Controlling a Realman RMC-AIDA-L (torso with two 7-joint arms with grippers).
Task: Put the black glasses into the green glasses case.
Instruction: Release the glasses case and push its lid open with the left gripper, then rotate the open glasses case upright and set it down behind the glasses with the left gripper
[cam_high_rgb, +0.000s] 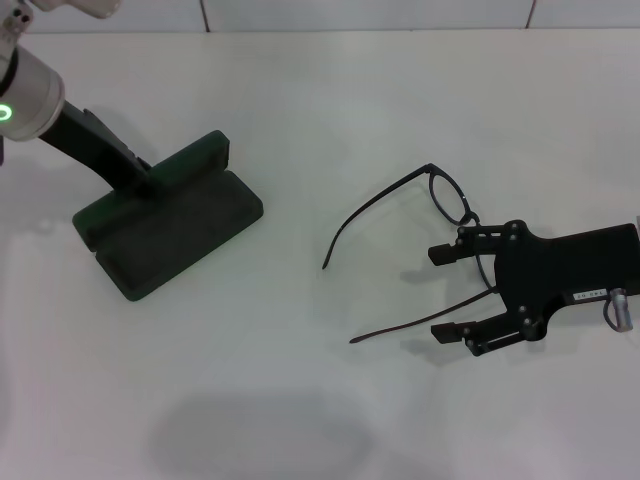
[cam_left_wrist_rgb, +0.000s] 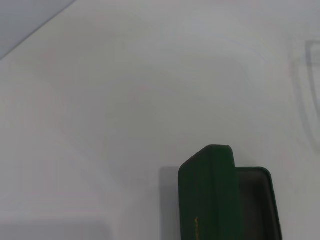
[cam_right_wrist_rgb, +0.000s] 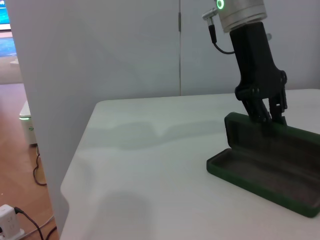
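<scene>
- White tabletop (cam_high_rgb: 300, 400) fills your head view, with a pale wall behind it
- You have the green glasses case (cam_high_rgb: 165, 225) on the table's left side, lying open with its lid raised and the dark lining of the tray showing
- Your left gripper (cam_high_rgb: 148, 182) reaches down from the upper left to the case; in the right wrist view its fingers (cam_right_wrist_rgb: 265, 111) sit at the top edge of the raised lid, close together on that edge
- From the left wrist view you see only the lid's green outside (cam_left_wrist_rgb: 210, 195) with small gold lettering, and a strip of the tray beside it
- You will find the black glasses (cam_high_rgb: 420, 240) on the table's right side, well apart from the case, unfolded, with both temple arms pointing toward the case
- Your right gripper (cam_high_rgb: 455, 292) lies low over the glasses from the right, jaws spread wide
- One finger (cam_high_rgb: 450, 252) sits beside the lens frame, the other (cam_high_rgb: 455, 330) just past the nearer temple arm, so only the nearer lens and that arm lie between them, not yet clamped
</scene>
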